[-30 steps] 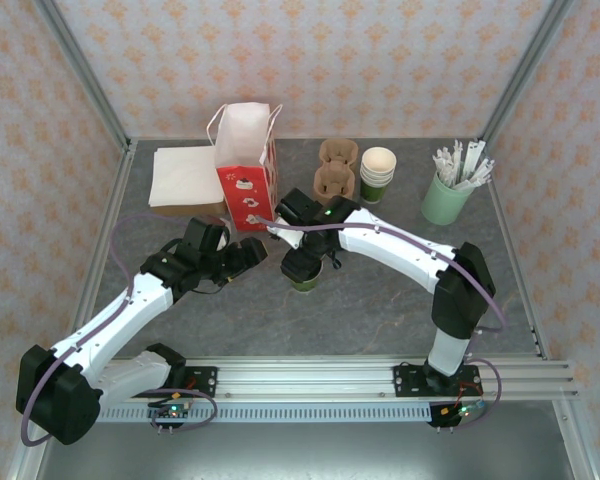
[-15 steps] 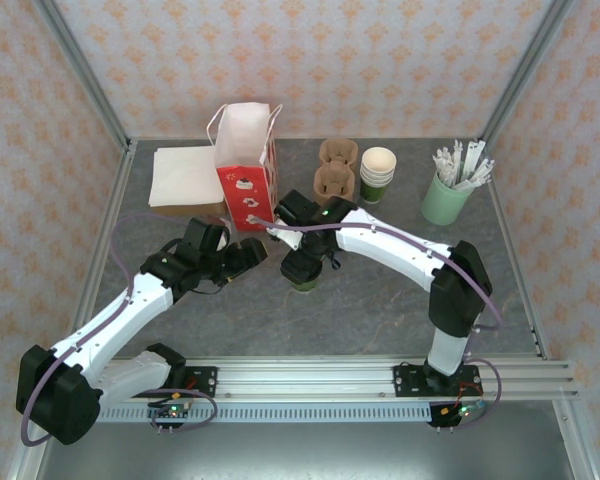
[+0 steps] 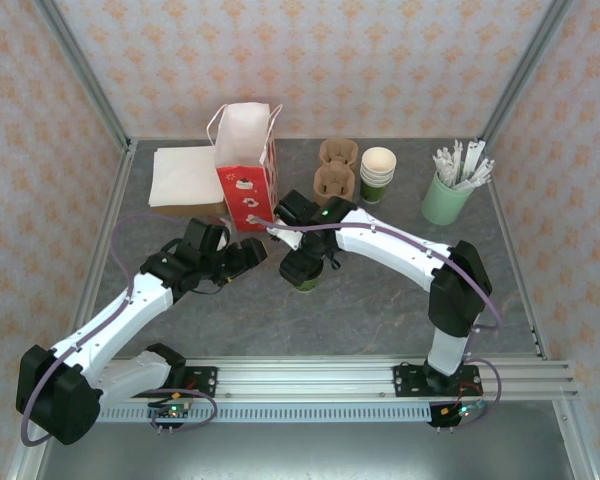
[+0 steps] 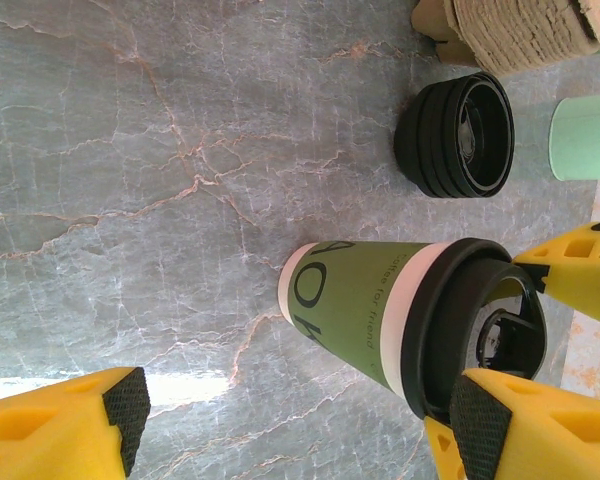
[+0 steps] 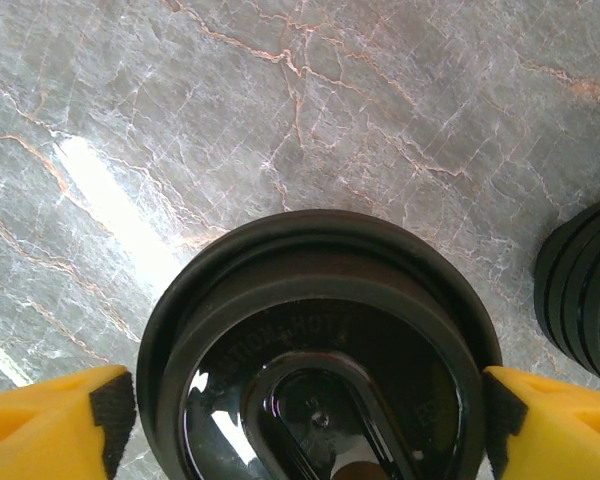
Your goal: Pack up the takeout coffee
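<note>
Surface: a grey marbled table [image 3: 380, 300] with rust-coloured veins; a bright glare patch shows in both wrist views.
Room: walls [image 3: 330, 60] papered in a peach pattern, with bare metal posts [image 3: 80, 70] at the corners.
Coffee, place: the takeout coffee [image 4: 350, 300] stands near the middle of the table, in front of the red paper bag [image 3: 248, 190] and near a stack of black lids [image 4: 458, 135].
Coffee, axis: it is upright, its long axis vertical, base on the table and black lid upward. The left wrist view shows it sideways, lid to the right.
Writing: large dark letters on the green side, with a line of small print beside them that is too fine to read. Raised lettering on the lid includes "HOT".
Right gripper [image 5: 305, 410]: directly over the lid, its pads [image 5: 110, 410] wide apart at the rim on either side. Whether they press on it cannot be told.
Left gripper [image 4: 298, 425]: spread wide and holding nothing, facing the cup's side.
</note>
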`<action>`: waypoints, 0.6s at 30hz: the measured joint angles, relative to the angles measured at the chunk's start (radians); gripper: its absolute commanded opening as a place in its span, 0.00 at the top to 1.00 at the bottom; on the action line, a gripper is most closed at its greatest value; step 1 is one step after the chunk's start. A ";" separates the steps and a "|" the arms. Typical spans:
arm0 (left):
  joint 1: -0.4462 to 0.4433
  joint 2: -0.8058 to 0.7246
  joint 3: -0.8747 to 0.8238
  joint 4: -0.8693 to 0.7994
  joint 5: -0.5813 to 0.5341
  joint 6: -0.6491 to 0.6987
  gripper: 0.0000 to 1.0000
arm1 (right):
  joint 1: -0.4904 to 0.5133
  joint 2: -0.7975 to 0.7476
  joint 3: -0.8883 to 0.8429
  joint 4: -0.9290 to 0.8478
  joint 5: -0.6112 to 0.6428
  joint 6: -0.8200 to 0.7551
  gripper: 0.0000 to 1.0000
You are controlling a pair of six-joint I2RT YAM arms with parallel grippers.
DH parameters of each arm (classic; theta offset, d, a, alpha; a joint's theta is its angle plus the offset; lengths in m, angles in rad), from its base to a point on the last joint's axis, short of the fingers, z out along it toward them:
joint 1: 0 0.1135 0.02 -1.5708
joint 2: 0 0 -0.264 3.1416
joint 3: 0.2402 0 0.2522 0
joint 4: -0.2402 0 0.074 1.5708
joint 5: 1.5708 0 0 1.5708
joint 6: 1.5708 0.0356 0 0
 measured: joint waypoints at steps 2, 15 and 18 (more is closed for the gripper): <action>0.000 0.000 0.002 0.000 0.000 0.000 0.18 | 0.000 0.000 0.000 0.000 0.000 0.000 0.04; 0.000 0.006 0.006 0.000 0.000 0.000 0.18 | 0.000 0.000 0.000 0.001 -0.005 0.002 0.00; 0.000 0.006 0.006 0.000 0.000 0.000 0.18 | 0.000 0.000 0.000 0.001 -0.011 0.002 0.01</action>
